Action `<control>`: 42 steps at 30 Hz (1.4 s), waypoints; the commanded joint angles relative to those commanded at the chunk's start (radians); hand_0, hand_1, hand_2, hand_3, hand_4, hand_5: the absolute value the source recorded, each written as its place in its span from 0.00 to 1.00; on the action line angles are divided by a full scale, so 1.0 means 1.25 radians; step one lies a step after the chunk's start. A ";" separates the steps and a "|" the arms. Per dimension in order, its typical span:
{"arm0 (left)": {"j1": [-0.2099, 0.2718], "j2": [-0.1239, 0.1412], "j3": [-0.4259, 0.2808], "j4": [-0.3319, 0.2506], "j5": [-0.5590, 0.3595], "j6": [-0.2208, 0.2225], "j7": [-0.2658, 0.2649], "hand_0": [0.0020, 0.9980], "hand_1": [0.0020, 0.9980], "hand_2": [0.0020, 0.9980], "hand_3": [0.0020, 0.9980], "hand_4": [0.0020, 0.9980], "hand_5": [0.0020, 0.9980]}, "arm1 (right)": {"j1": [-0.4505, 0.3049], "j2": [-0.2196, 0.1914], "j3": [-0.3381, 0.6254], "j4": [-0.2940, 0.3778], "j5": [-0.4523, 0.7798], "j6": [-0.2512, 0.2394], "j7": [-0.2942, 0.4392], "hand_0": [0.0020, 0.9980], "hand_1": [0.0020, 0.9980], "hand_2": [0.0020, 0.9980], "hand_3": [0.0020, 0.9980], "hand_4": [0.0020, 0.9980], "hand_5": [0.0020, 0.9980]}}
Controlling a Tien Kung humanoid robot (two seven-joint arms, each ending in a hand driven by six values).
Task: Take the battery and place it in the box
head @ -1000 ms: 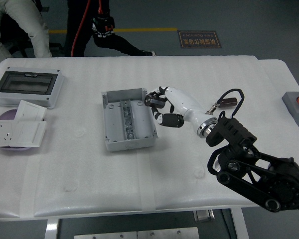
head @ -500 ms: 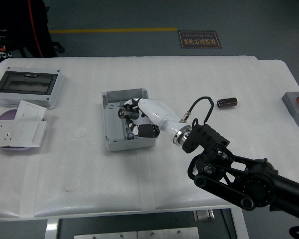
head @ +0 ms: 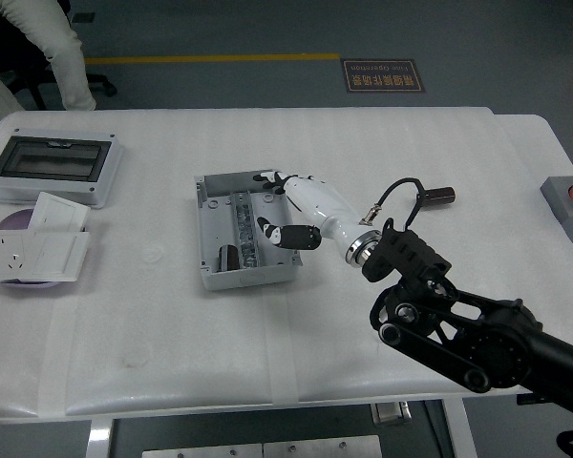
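The white right hand (head: 291, 215) hovers over the open grey plastic box (head: 241, 231), fingers loosely spread, holding nothing. A dark cylindrical battery (head: 227, 258) lies inside at seven o'clock. Withdrawing carelessly could snag the box wall and drag it.

You see a white table (head: 296, 334) carrying an open grey box (head: 243, 229) right under the right hand (head: 301, 205). A dark battery (head: 437, 196) lies behind the hand's wrist, near it. Well left of the hand sit a grey lidded enclosure (head: 53, 167) and white socket plates (head: 33, 243). A grey block (head: 568, 205) rests far right.
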 joint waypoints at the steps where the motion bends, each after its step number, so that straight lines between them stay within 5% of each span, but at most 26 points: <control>1: 0.000 0.000 0.000 0.000 0.001 0.000 0.000 0.54 0.64 0.58 0.42 0.00 0.00 | 0.008 -0.017 0.018 -0.016 -0.016 0.003 -0.008 0.94 0.79 0.82 0.87 0.58 0.23; 9: -0.005 0.004 -0.004 0.000 0.004 0.003 0.001 0.54 0.64 0.58 0.42 0.00 0.00 | 0.111 -0.145 -0.025 -0.174 -0.039 0.056 -0.025 0.95 0.79 0.82 0.86 0.56 0.21; 16: -0.009 0.005 -0.005 0.000 0.001 0.003 0.002 0.54 0.64 0.57 0.42 0.00 0.00 | 0.150 -0.190 -0.139 -0.310 0.037 0.092 -0.001 0.91 0.78 0.81 0.86 0.60 0.24; 23: -0.005 0.007 -0.023 -0.001 0.017 0.001 0.010 0.54 0.64 0.56 0.42 0.00 0.00 | 0.169 -0.197 -0.218 -0.371 0.064 0.101 0.015 0.91 0.77 0.81 0.85 0.60 0.24; 42: -0.009 0.007 -0.025 -0.002 0.020 0.001 0.011 0.54 0.64 0.56 0.42 0.00 0.00 | 0.231 -0.150 -0.354 -0.449 0.123 0.099 0.044 0.91 0.77 0.81 0.83 0.60 0.23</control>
